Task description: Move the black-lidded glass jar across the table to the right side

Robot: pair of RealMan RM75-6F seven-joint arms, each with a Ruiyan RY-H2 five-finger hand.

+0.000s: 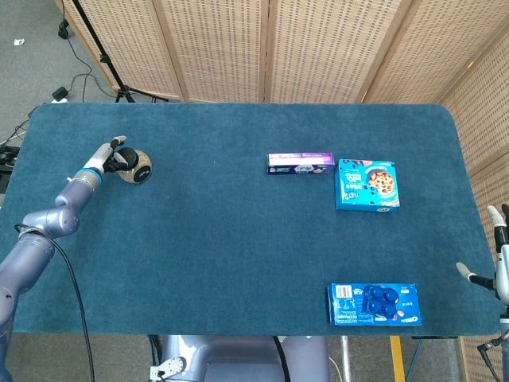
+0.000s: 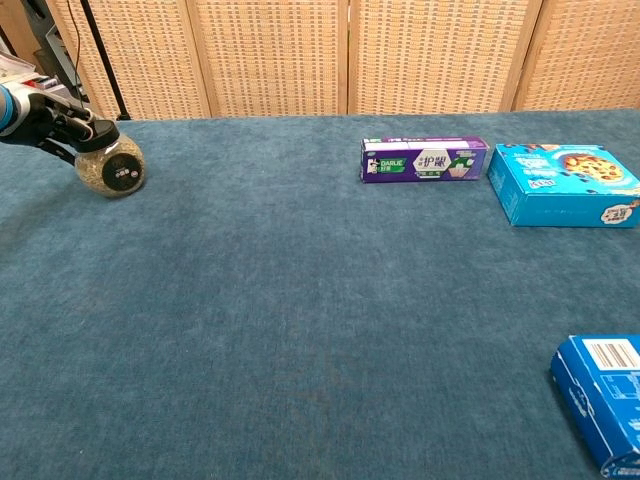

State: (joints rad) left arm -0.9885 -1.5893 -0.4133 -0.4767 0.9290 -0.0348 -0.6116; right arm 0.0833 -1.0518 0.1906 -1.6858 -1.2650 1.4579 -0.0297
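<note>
The black-lidded glass jar is at the far left of the blue table, standing upright on its base. My left hand reaches in from the left, and its fingers are wrapped around the black lid. My right hand hangs off the table's right edge near the front, fingers apart and holding nothing. The chest view does not show it.
A purple box and a blue cookie box lie right of centre. A blue Oreo box sits at the front right. Wicker screens stand behind the table.
</note>
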